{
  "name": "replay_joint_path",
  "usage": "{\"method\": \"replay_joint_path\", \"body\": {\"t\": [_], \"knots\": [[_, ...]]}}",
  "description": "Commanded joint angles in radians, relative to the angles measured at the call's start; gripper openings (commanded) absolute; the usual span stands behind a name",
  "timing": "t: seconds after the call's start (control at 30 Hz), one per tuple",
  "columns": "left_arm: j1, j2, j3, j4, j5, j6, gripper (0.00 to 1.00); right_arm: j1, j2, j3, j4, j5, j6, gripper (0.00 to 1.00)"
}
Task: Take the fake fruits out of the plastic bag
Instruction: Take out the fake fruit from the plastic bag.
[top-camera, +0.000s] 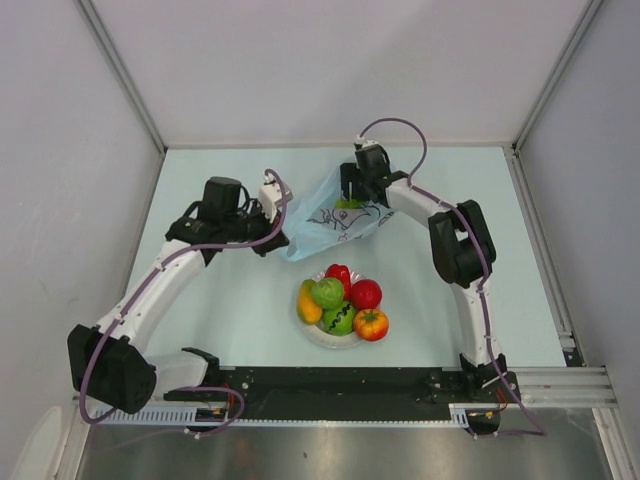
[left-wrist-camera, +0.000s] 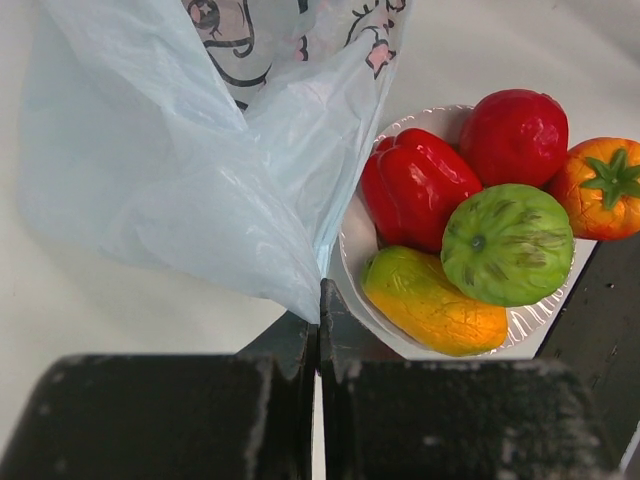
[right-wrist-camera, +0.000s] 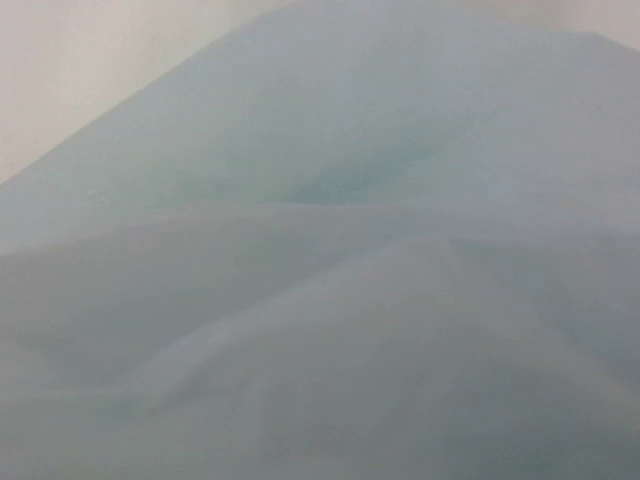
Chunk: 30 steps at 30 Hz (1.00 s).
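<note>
The light-blue plastic bag (top-camera: 325, 222) with its printed picture lies behind a white plate (top-camera: 318, 336). My left gripper (top-camera: 283, 238) is shut on the bag's near-left edge; in the left wrist view its jaws (left-wrist-camera: 320, 298) pinch the film of the bag (left-wrist-camera: 180, 170). My right gripper (top-camera: 357, 193) is at the bag's far opening, next to a bit of green fruit (top-camera: 348, 203). The right wrist view shows only blurred bag film (right-wrist-camera: 320, 240), so its fingers are hidden. Several fake fruits sit on the plate, among them a red pepper (left-wrist-camera: 415, 185) and a green fruit (left-wrist-camera: 508, 243).
The plate (left-wrist-camera: 352, 240) also holds a red apple (top-camera: 366, 294), an orange tomato (top-camera: 371, 324) and a yellow-orange fruit (left-wrist-camera: 435, 305). White walls close the table on three sides. The black rail with the arm bases (top-camera: 330, 392) runs along the near edge.
</note>
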Motion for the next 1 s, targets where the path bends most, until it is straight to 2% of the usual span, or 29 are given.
{"method": "replay_joint_path", "body": {"t": [0.0, 0.1, 0.17, 0.23, 0.33, 0.4, 0.63, 0.73, 0.77, 0.87, 0.93, 0.97], "knots": [[0.006, 0.019, 0.035, -0.03, 0.013, 0.021, 0.0, -0.007, 0.059, 0.091, -0.032, 0.013, 0.058, 0.79], [0.006, 0.03, 0.047, -0.03, 0.004, 0.021, 0.0, -0.01, 0.075, 0.097, -0.021, -0.017, 0.071, 0.76], [0.012, 0.036, 0.053, -0.028, 0.004, 0.016, 0.0, -0.013, 0.082, 0.096, -0.012, -0.042, 0.073, 0.68], [0.018, 0.045, 0.058, -0.028, 0.007, 0.013, 0.0, -0.02, 0.086, 0.093, 0.008, -0.056, 0.073, 0.64], [0.027, 0.056, 0.065, -0.027, 0.013, 0.002, 0.0, -0.02, 0.086, 0.097, 0.0, -0.065, 0.074, 0.78], [0.028, 0.056, 0.067, -0.024, 0.012, 0.002, 0.0, -0.018, 0.081, 0.093, -0.001, -0.065, 0.07, 0.98], [0.028, 0.062, 0.075, -0.019, 0.009, -0.002, 0.0, -0.007, 0.082, 0.077, 0.007, -0.105, 0.102, 1.0], [0.028, 0.062, 0.078, -0.024, 0.006, 0.001, 0.0, -0.001, 0.09, 0.094, 0.03, -0.128, 0.081, 0.87], [0.028, 0.061, 0.076, -0.025, 0.006, 0.001, 0.0, 0.0, 0.09, 0.097, 0.036, -0.14, 0.07, 0.72], [0.028, 0.058, 0.073, -0.022, -0.001, -0.001, 0.0, 0.005, 0.089, 0.108, 0.05, -0.171, 0.059, 0.5], [0.029, 0.056, 0.068, -0.019, 0.001, 0.001, 0.0, 0.011, 0.081, 0.106, 0.051, -0.18, 0.051, 0.46], [0.029, 0.055, 0.065, -0.018, 0.001, -0.001, 0.01, 0.011, 0.069, 0.097, 0.057, -0.185, 0.041, 0.41]]}}
